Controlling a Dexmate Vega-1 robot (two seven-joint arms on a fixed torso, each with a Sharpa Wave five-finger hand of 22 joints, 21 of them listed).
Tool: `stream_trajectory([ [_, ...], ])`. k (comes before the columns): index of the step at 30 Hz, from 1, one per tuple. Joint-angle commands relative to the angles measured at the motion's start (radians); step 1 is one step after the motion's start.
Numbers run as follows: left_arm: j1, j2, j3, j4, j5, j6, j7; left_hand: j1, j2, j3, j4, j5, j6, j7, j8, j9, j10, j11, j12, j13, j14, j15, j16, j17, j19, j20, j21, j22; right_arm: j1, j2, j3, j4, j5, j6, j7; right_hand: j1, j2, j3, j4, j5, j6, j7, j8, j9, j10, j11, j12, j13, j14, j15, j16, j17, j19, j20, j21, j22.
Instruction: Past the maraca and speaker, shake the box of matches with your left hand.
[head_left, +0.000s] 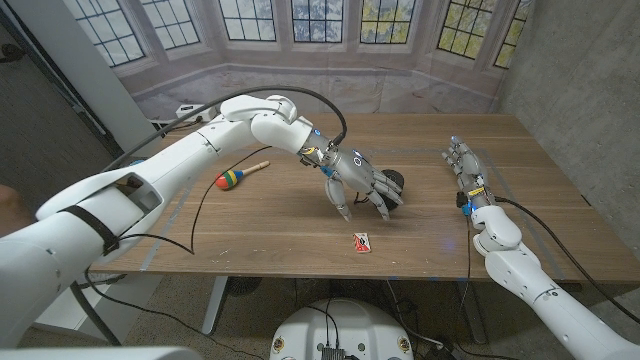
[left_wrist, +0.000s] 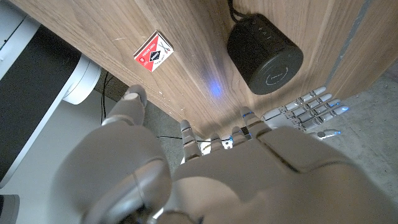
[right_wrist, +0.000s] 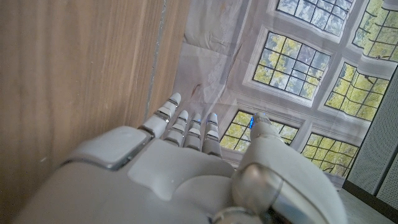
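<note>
A small red and white box of matches (head_left: 362, 242) lies near the table's front edge; in the left wrist view the matchbox (left_wrist: 153, 51) lies beyond my fingertips. My left hand (head_left: 358, 183) hovers over the table's middle, fingers spread and pointing down, holding nothing, a short way behind the matchbox. A black round speaker (head_left: 393, 182) stands just past that hand; the speaker (left_wrist: 264, 55) lies close ahead of the left hand (left_wrist: 205, 174). A red, yellow and green maraca (head_left: 239, 175) lies at the left. My right hand (head_left: 465, 165) hovers edge-on above the table at the right, fingers straight.
The wooden table (head_left: 430, 235) has bare room at the front right and along its back. Cables trail over its left side and front edge. Windows and a grey wall stand behind.
</note>
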Motion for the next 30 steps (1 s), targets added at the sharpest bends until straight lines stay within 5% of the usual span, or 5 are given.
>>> stream_trajectory([
  [1, 0.050, 0.007, -0.021, -0.021, 0.063, 0.001, 0.046, 0.016, -0.004, -0.007, 0.003, 0.005, 0.018, -0.004, 0.010, 0.005, 0.015, 0.000, 0.007, 0.003, 0.011, -0.004, 0.004, 0.005, 0.010, 0.000, 0.007, 0.003, -0.013, 0.002, 0.003, 0.002, -0.004, 0.008, -0.005, 0.012, 0.001, 0.002, -0.004, -0.001, 0.009, 0.000, 0.005, 0.005, 0.007, 0.002, 0.003, 0.002, 0.008, 0.000, 0.005, 0.000, 0.008, -0.034, 0.005, 0.004],
  [30, 0.063, -0.003, 0.014, -0.013, 0.207, 0.037, 0.168, 0.037, -0.011, -0.014, 0.009, 0.006, 0.062, -0.005, 0.021, 0.006, 0.040, -0.007, 0.011, 0.003, 0.034, -0.010, 0.005, 0.005, 0.023, -0.004, 0.007, 0.003, -0.039, 0.006, 0.023, 0.040, 0.022, 0.045, 0.017, 0.012, 0.000, 0.002, -0.004, -0.001, 0.009, 0.002, 0.004, 0.005, 0.006, 0.003, 0.002, 0.002, 0.010, 0.002, 0.006, -0.001, 0.010, -0.033, 0.004, 0.004],
])
